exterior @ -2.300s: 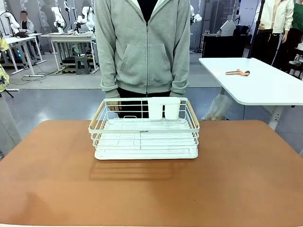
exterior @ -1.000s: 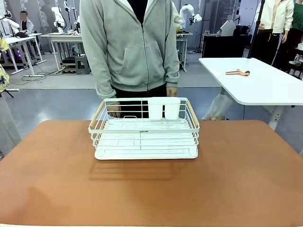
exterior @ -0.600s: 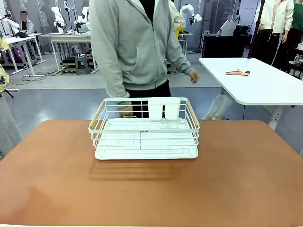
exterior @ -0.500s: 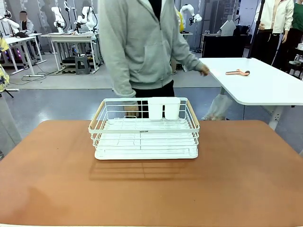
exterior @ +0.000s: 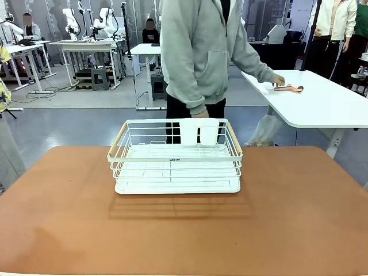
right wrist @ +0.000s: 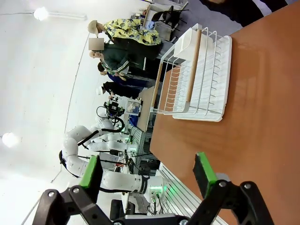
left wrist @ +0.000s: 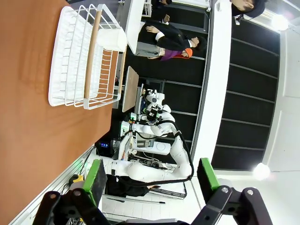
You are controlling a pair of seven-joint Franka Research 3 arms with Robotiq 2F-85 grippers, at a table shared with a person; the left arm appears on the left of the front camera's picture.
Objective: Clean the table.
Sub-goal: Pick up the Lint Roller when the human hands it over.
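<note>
**Table point(exterior: 299, 224): position and gripper status**

Terracotta top lies ahead of and below both my grippers, well apart from the fingertips. My left gripper point(left wrist: 151, 177) has its jaws spread wide with nothing between the green pads. My right gripper point(right wrist: 146, 171) is likewise wide open and grips nothing. A white wire rack point(exterior: 174, 158) stands on the top well beyond both grippers, with a white holder point(exterior: 199, 131) at its far wall. Beyond the rack, a person point(exterior: 201, 52) in a grey hoodie reaches to a white table point(exterior: 328, 112), the hand point(exterior: 278, 80) just beside a pink tool point(exterior: 290, 88).
</note>
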